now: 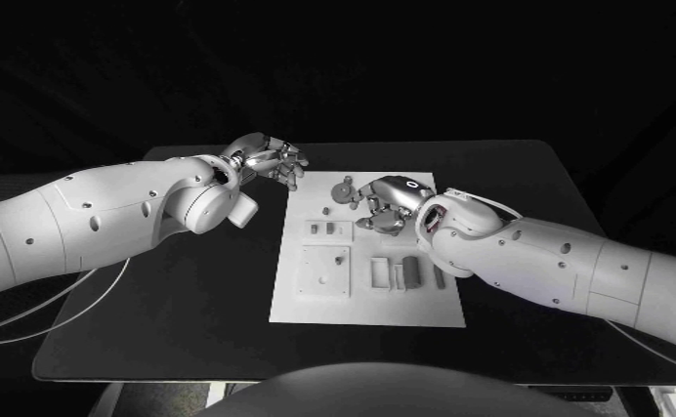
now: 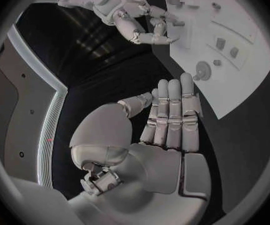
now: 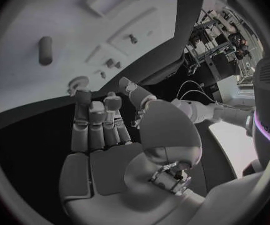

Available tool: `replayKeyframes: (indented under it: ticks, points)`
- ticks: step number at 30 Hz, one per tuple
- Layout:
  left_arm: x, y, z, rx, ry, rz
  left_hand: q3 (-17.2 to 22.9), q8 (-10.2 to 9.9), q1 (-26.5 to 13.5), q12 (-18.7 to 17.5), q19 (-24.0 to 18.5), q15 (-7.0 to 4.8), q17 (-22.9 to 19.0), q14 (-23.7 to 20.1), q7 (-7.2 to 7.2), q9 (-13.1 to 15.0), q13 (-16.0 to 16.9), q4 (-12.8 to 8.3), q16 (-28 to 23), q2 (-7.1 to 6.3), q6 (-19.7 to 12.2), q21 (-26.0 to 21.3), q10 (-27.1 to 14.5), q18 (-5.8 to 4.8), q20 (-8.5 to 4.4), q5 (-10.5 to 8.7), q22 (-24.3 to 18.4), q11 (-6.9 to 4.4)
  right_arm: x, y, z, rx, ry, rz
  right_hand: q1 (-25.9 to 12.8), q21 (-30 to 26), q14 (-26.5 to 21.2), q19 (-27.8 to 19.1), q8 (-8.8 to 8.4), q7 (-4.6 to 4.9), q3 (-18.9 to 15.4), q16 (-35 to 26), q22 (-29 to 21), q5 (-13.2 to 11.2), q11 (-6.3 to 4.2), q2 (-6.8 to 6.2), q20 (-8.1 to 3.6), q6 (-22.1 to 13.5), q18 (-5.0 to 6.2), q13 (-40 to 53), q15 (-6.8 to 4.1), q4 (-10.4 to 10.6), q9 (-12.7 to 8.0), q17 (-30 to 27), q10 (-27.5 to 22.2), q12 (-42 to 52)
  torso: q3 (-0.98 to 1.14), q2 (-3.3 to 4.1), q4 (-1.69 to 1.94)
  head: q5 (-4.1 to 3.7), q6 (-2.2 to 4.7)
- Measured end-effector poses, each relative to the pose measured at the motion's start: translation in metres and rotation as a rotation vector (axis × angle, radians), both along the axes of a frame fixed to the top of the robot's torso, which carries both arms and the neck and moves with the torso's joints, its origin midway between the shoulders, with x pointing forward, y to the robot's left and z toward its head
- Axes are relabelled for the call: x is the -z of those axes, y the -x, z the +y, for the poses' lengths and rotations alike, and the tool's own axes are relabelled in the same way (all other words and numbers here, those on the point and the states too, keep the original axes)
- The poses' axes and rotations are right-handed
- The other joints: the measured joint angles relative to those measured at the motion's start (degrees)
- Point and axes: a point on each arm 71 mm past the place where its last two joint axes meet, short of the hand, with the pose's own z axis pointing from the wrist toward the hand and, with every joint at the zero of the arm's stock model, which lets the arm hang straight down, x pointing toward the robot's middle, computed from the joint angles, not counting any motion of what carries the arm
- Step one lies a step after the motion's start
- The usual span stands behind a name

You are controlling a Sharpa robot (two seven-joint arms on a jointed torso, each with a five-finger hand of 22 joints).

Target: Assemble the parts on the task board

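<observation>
The white task board (image 1: 369, 308) lies in the middle of the black table. Small grey parts sit on it: a round piece (image 1: 343, 189) at its far end, a square plate (image 1: 324, 271), pale blocks (image 1: 380, 272) and a dark cylinder (image 1: 411, 271). My right hand (image 1: 388, 202) hovers over the board's far half, right of the round piece, fingers spread and holding nothing. In the right wrist view its fingertips (image 3: 82, 98) reach close to the round piece (image 3: 78, 82). My left hand (image 1: 271, 159) is off the board's far left corner, fingers straight (image 2: 172, 120), holding nothing.
The board (image 2: 235, 60) and my right hand (image 2: 141, 20) appear in the left wrist view. Bare black table (image 1: 169, 300) surrounds the board on both sides. Cables hang from my left arm.
</observation>
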Motion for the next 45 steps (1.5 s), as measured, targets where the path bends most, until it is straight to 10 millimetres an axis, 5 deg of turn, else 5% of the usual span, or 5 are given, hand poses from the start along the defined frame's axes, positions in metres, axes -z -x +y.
replayKeyframes:
  ticks: [12, 20, 25, 27, 45]
  points:
    - [0.000, -0.001, 0.002, -0.004, -0.002, -0.002, -1.48, -0.38, 0.02, 0.00, -0.65, 0.30, 0.01, -0.70, 0.23, 0.18, 0.23, -0.46, 0.00, -1.11, -0.22, -0.01, -0.33, -0.01, 0.19, 0.01, 0.30, 0.32, -0.031, -0.028, -0.054, 0.127, -0.008, -0.030, -0.54, 0.44, 0.87, 0.74, 0.49, 0.02, 0.00, 0.05, -0.01, 0.00, -0.21, -0.54, -0.49, 0.02, 0.00, -0.07, -0.25, 0.00, -0.07, -0.04, 0.62, 0.22, 0.03, -0.01, 0.02, -0.34, 0.94]
    - [0.000, -0.002, 0.000, -0.001, 0.001, -0.009, -9.51, -2.88, -1.93, -0.27, -1.15, 0.30, -0.48, -1.10, 0.64, -1.71, 0.68, -5.48, 0.46, -1.85, -0.64, -0.62, -0.72, 0.02, 0.29, 0.01, 0.75, 0.32, -0.020, -0.036, -0.069, 0.156, 0.033, 0.015, -1.83, 0.44, 0.84, 0.69, 0.44, 0.02, -0.89, 0.05, -0.01, 0.00, -0.18, -1.83, -0.50, 0.01, -0.01, -0.23, -0.22, 0.10, -0.56, -0.19, 0.58, 0.22, 0.03, 0.05, 0.02, -0.82, 1.05]
    - [0.000, -0.002, 0.000, 0.000, 0.003, -0.014, -10.67, -4.60, -2.12, -0.66, -1.15, 0.30, -0.95, -1.51, 0.85, -4.70, 0.68, -7.34, 0.67, -1.66, -0.43, -1.26, -0.72, 0.00, 0.29, 0.01, 0.73, 0.31, -0.006, -0.031, -0.072, 0.155, 0.054, 0.052, -3.11, -0.01, -0.49, -0.68, -1.73, -0.04, -2.95, -0.23, -0.01, 0.22, 1.25, -3.11, -0.18, -2.52, -0.02, -0.23, 1.07, 0.08, -1.67, -0.19, -0.86, -0.07, 0.08, 0.05, 0.07, -1.17, 1.07]
    - [-0.001, -0.002, 0.001, 0.000, 0.004, -0.016, -10.74, -4.69, -2.12, -0.90, -1.15, 0.30, -1.00, -1.52, 0.95, -5.25, 0.68, -7.45, 0.67, -1.66, -0.33, -1.28, -0.72, -0.01, 0.29, 0.01, 0.67, 0.31, -0.003, -0.030, -0.075, 0.153, 0.061, 0.062, -3.29, -0.01, -0.68, -0.86, -2.22, 1.11, -3.58, -0.23, -0.01, 0.44, 1.55, -3.28, 0.00, -4.35, -0.02, -0.23, 1.27, 0.08, -1.95, -0.19, -1.16, -0.07, 0.09, 0.05, 0.08, -1.20, 1.03]
    - [-0.001, -0.002, 0.001, 0.000, 0.006, -0.020, -11.37, -5.02, -2.12, -1.12, -1.15, 0.30, -1.30, -1.52, 0.95, -6.53, 0.66, -8.08, 0.66, -1.65, -0.32, -1.51, -0.71, -0.16, 0.30, 0.01, 0.56, 0.31, 0.033, -0.016, -0.078, 0.142, 0.111, 0.133, -4.04, -0.24, -1.39, -1.21, -2.21, 1.64, -5.06, -0.23, -0.02, 1.10, 2.05, -3.56, 0.35, -5.90, -0.30, -0.03, 1.98, 0.16, -2.34, -0.01, -2.07, 0.22, -0.01, 0.04, 0.19, -1.14, 0.81]
